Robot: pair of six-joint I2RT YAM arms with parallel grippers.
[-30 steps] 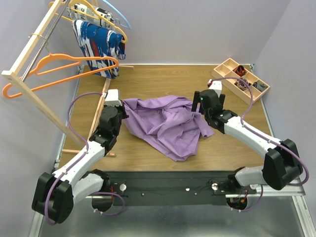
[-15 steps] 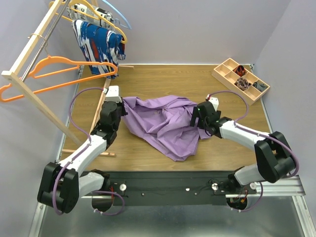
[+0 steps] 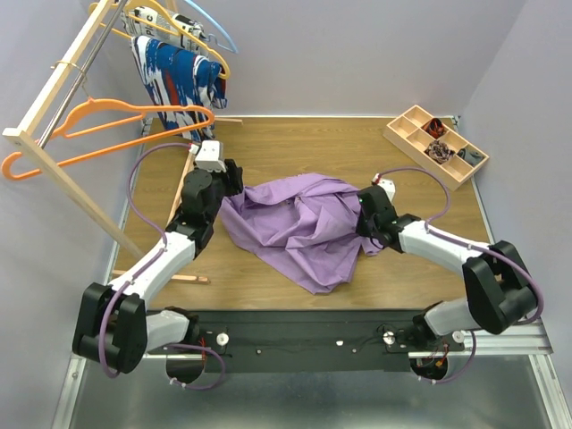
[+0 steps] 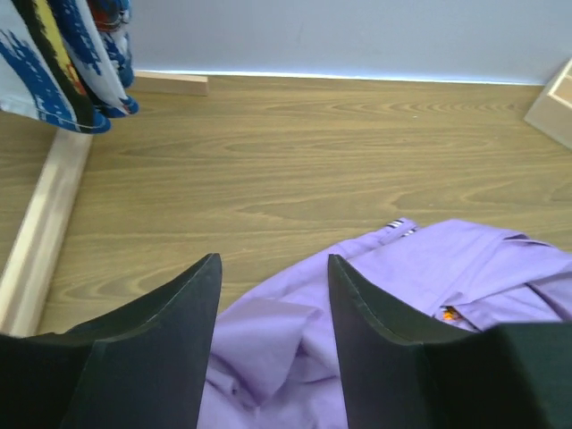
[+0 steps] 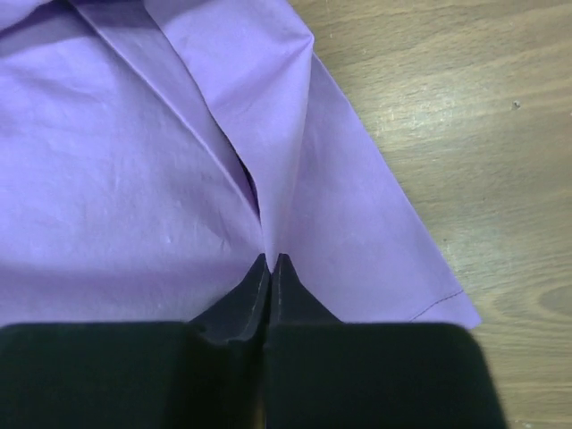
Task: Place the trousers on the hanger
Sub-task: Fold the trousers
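The lilac trousers [image 3: 295, 223] lie crumpled on the wooden table between my two arms. My right gripper [image 3: 365, 228] rests on their right edge and is shut, its tips [image 5: 270, 259] pinching a raised fold of the trousers [image 5: 134, 179]. At the cloth's left edge my left gripper [image 3: 234, 179] stands open. In the left wrist view its jaws [image 4: 273, 259] stand apart well above the trousers [image 4: 465, 268], holding nothing, and the white-striped waistband shows beyond them. The bright orange hanger [image 3: 134, 121] hangs on the wooden rack at the far left, away from both grippers.
The wooden rack [image 3: 54, 98] leans along the left side, its base bar [image 4: 36, 232] on the table. A blue, white and red garment [image 3: 183, 85], a paler yellow hanger [image 3: 179, 27] and a light blue hanger [image 3: 219, 27] hang on it. A compartmented wooden tray [image 3: 407, 121] sits far right.
My left gripper opened, let go of the cloth and moved slightly away from me. My right gripper came down on the trousers' right edge and shut on a fold.
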